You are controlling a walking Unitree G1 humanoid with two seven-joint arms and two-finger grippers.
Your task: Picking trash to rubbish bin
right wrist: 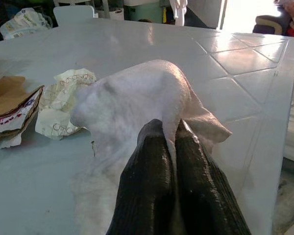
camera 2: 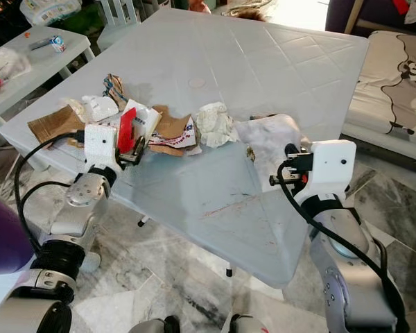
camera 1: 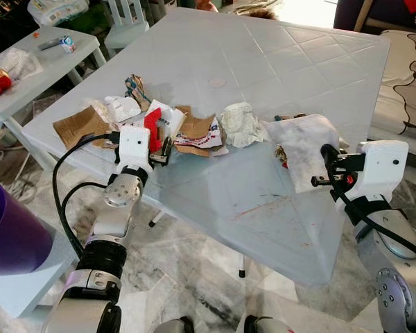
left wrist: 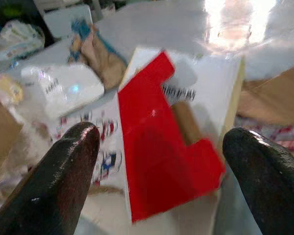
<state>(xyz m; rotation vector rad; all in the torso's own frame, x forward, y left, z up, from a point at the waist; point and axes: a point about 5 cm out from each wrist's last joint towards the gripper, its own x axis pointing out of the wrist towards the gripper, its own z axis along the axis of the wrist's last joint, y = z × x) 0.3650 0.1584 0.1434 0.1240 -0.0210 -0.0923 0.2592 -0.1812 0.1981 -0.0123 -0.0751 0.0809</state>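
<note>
A large pale blue table [camera 1: 263, 76] is seen from above, w/ trash strewn across its near-left part. A purple bin [camera 1: 10, 232] stands on a low pale blue surface at the robot's left, well apart from the trash. A smaller table [camera 1: 52, 62] w/ odd items sits beyond it.

Trash, largest first: a white stained tissue [camera 1: 301, 149] near the right edge is pinched between the tightly closed fingers of the right pincer [right wrist: 172, 142], part of it draped over the fingertips. Brown card [camera 1: 80, 125] lies at the far left of the heap. A torn printed carton [camera 1: 197, 135] lies mid-heap, w/ a crumpled paper ball [camera 1: 241, 125] just beside it. A red-and-white box [left wrist: 161, 142] is framed by the left pincer [camera 1: 159, 149], whose fingers [left wrist: 63, 176] are spread wide on either side of it, not touching. A white wrapper [camera 1: 123, 107] and a small blue-brown scrap [camera 1: 135, 87] lie behind.
</note>
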